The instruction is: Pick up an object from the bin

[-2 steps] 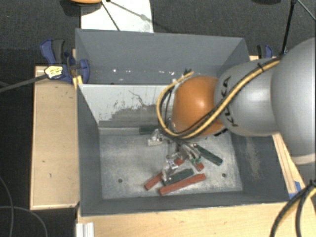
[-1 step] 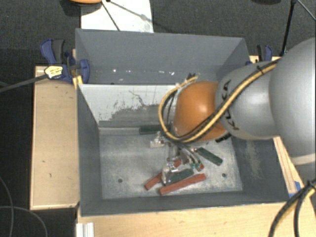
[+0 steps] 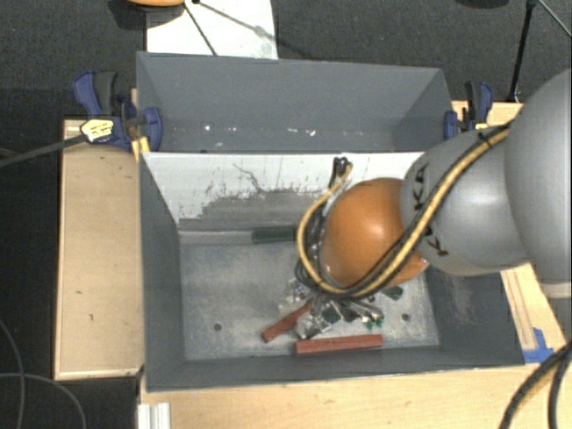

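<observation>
1. Reaching into the grey metal bin [image 3: 161, 266], the arm [image 3: 487, 204] ends in a smooth, round orange cover [image 3: 362, 231] that shines like a polished shell. A yellow-and-black cable [image 3: 307, 231] curves around its edge.
2. Just below the orange cover, the hand [image 3: 323, 314] is low over the bin floor. It looks like a small dark metal part with bright glints. I cannot tell if it is released or clenched, because the cover stands over it.
3. Below and a little left of the cover lies a short red-brown stick [image 3: 279, 329], flat and matte. It is tilted, and its upper end goes under the hand. I cannot tell if the hand touches it.
4. Further below the cover lies a longer red-brown bar [image 3: 338, 345], straight with square edges. It is flat on the floor, near the front wall and almost parallel to it.
5. Below the cover, just beside the hand, there is a small green piece [image 3: 374, 324], too small to tell its shape.
6. Left of the cover, at the foot of the back wall, a thin dark green bar [image 3: 273, 234] lies flat.
7. Left of the cover, the floor is dull, speckled grey metal.
</observation>
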Tool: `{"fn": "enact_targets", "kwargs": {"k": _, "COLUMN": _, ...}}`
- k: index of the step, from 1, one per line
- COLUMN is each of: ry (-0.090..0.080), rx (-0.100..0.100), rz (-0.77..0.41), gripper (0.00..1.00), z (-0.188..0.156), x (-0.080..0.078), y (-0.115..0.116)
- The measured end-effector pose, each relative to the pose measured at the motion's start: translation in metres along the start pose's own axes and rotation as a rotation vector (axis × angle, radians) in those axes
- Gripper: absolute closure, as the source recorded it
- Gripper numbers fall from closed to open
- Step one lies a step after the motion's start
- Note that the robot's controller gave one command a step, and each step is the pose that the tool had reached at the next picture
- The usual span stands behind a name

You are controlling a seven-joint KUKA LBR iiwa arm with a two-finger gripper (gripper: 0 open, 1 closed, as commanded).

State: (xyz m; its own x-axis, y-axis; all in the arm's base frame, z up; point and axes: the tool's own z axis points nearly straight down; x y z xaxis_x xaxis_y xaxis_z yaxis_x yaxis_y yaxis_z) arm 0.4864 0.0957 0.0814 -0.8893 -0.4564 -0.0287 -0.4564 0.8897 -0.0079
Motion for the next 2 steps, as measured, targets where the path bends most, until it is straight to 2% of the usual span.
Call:
{"fn": "enact_targets", "kwargs": {"k": 1, "ry": 0.000, "rx": 0.000, "rz": 0.001, "gripper": 1.00, "z": 0.000, "x": 0.000, "y": 0.000}}
{"fn": "enact_targets", "kwargs": {"k": 2, "ry": 0.026, "rx": -0.008, "rz": -0.011, "gripper": 1.00, "z": -0.140, "x": 0.013, "y": -0.020}}
